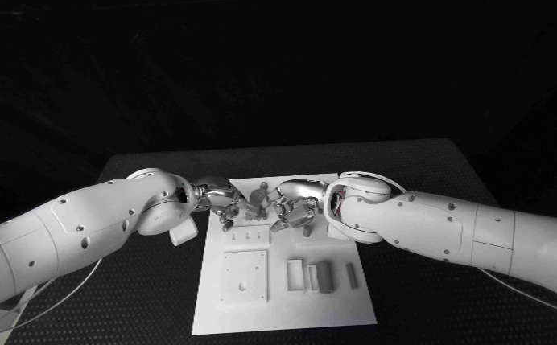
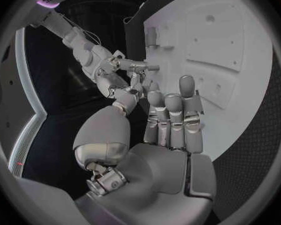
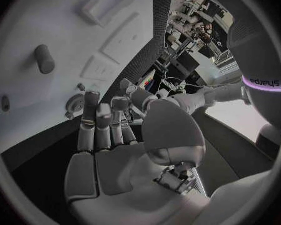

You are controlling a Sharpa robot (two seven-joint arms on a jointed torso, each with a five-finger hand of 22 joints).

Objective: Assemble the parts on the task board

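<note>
The white task board [image 1: 290, 313] lies in the middle of the black table. My left hand [image 1: 228, 203] and right hand [image 1: 293, 210] hover close together over its far end. In the left wrist view the left hand [image 2: 172, 120] has its fingers straight and side by side above the board [image 2: 240, 60], holding nothing. The right hand [image 3: 106, 130] also stretches its fingers out, with the thumb apart. Its fingertips [image 3: 90, 99] lie next to a small round part [image 3: 75, 103]. A grey peg [image 3: 45, 59] stands upright in the board, apart from both hands.
On the near half of the board lie a square plate [image 1: 244, 277], a smaller plate [image 1: 246, 235], two open trays and two grey rods [image 1: 323, 277] side by side. Black table [image 1: 441, 297] surrounds the board on both sides. Both forearms reach in low from the sides.
</note>
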